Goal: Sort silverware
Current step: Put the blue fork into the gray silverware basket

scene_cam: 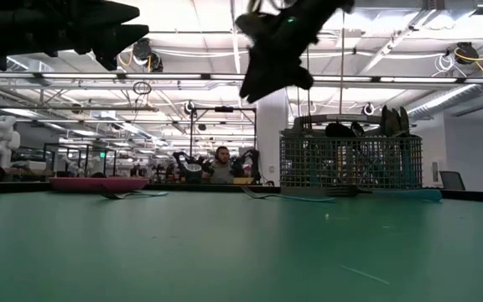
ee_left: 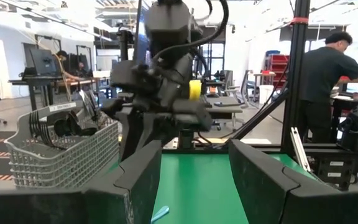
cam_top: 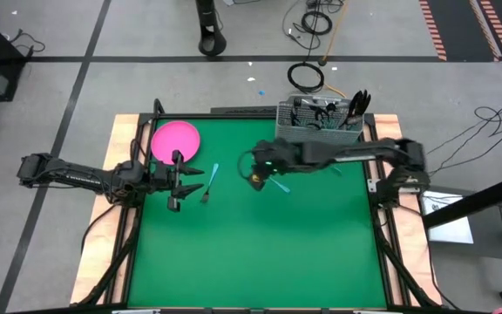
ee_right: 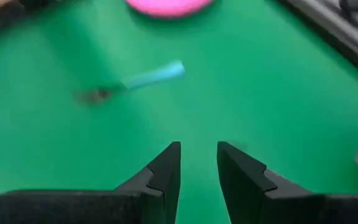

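Beside the pink plate [cam_top: 176, 139], on its caddy-ward side, lies a fork [cam_top: 210, 181] with a light-blue plastic handle and dark metal tines, flat on the green counter [cam_top: 260, 253]; a second light-blue-handled piece [cam_top: 279, 185] lies farther from the plate, under the right hand [cam_top: 256, 173]. That hand hovers with fingers narrowly parted, holding nothing, while the left hand [cam_top: 178, 187] stands partly open and empty just beside the plate. More silverware stands upright in the wire-mesh caddy [cam_top: 319, 120] across the counter from the plate.
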`<state>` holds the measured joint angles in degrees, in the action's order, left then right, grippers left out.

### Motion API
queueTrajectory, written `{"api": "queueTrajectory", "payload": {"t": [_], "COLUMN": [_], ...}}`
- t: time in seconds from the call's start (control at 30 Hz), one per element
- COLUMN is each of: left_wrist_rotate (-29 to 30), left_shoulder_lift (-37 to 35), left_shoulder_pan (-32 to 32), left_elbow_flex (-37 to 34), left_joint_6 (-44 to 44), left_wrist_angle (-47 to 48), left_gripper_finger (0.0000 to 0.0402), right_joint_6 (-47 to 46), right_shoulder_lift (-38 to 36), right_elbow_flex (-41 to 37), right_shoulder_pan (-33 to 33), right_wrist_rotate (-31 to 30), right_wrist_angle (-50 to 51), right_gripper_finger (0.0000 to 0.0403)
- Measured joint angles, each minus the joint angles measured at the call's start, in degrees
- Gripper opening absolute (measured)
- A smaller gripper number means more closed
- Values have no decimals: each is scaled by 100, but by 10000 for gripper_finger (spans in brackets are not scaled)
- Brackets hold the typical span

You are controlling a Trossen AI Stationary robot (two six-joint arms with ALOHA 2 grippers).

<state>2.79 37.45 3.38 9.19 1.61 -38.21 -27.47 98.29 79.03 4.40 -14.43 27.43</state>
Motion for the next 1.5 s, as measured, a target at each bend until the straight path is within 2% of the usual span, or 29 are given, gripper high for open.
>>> {"api": "queueTrajectory", "payload": {"t": [0.13,0.27,0.5,0.77,1.0,1.23,1.5], "left_wrist_rotate": [0,-1,-189,-196,-197,-226,-226], "left_shoulder_lift": [0,0,2,0,1,0,0], "left_shoulder_pan": [0,0,2,2,2,1,0], "left_elbow_flex": [0,0,0,0,0,0,0], "left_joint_6": [-5,-126,-280,-278,-276,-275,-256], "left_wrist_angle": [187,418,433,403,402,402,402], "left_gripper_finger": [192,192,192,192,192,192,192], "right_joint_6": [7,-78,158,180,300,215,154], "right_shoulder_lift": [855,1438,2067,2396,2449,2418,2408], "right_elbow_flex": [1155,1601,1608,1608,1438,926,753], "right_shoulder_pan": [170,286,467,514,571,657,526], "right_wrist_rotate": [332,475,577,583,579,666,644], "right_wrist_angle": [1746,2715,2842,2881,2637,2271,1943], "right_gripper_finger": [93,94,125,170,172,140,12]}}
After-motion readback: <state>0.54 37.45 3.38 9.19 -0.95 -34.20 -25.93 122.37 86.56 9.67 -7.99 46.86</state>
